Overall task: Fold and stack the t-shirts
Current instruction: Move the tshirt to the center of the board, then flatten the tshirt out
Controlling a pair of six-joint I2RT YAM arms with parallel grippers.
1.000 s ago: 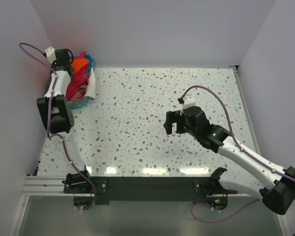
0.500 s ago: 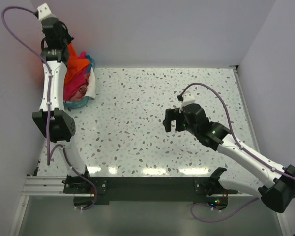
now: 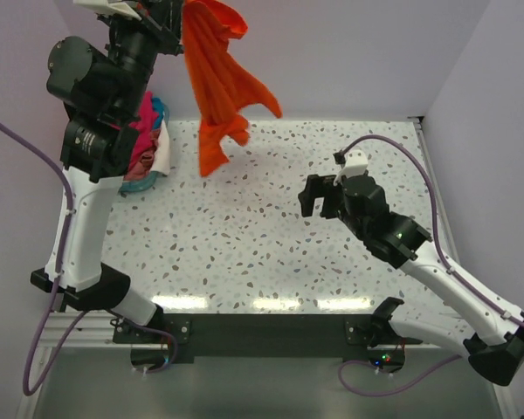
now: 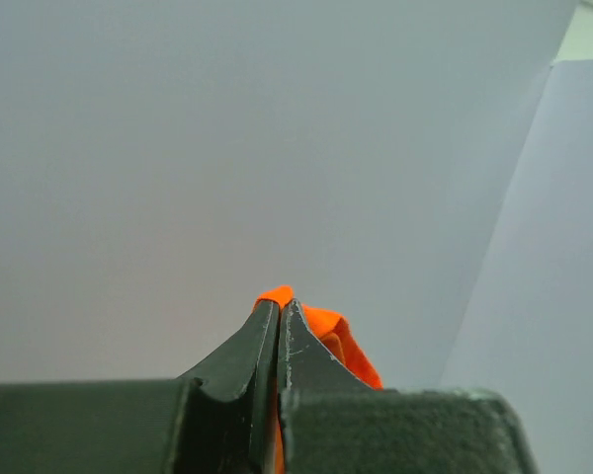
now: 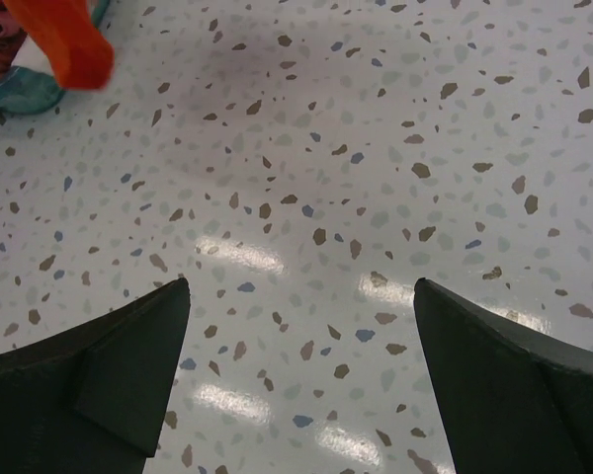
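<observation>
**Top external:** The left gripper (image 3: 176, 16), jaws clamped, is holding the orange t-shirt (image 3: 218, 78) by one bunched end high over the table's (image 3: 271, 253) far left corner. The cloth is hanging with its long axis downward, its loose tail dangling beside the teal basket (image 3: 138, 183) of pink and white t-shirts (image 3: 146, 144). The right gripper (image 3: 317, 199) is hovering well apart to the right, jaws spread wide.

**Left wrist:** The closed jaws are pinching an orange fold against a bare wall (image 4: 277, 148).

**Right wrist:** The tail is dangling ahead and left of the parted jaws, which probably makes the right arm the nearer one to catch it.
</observation>
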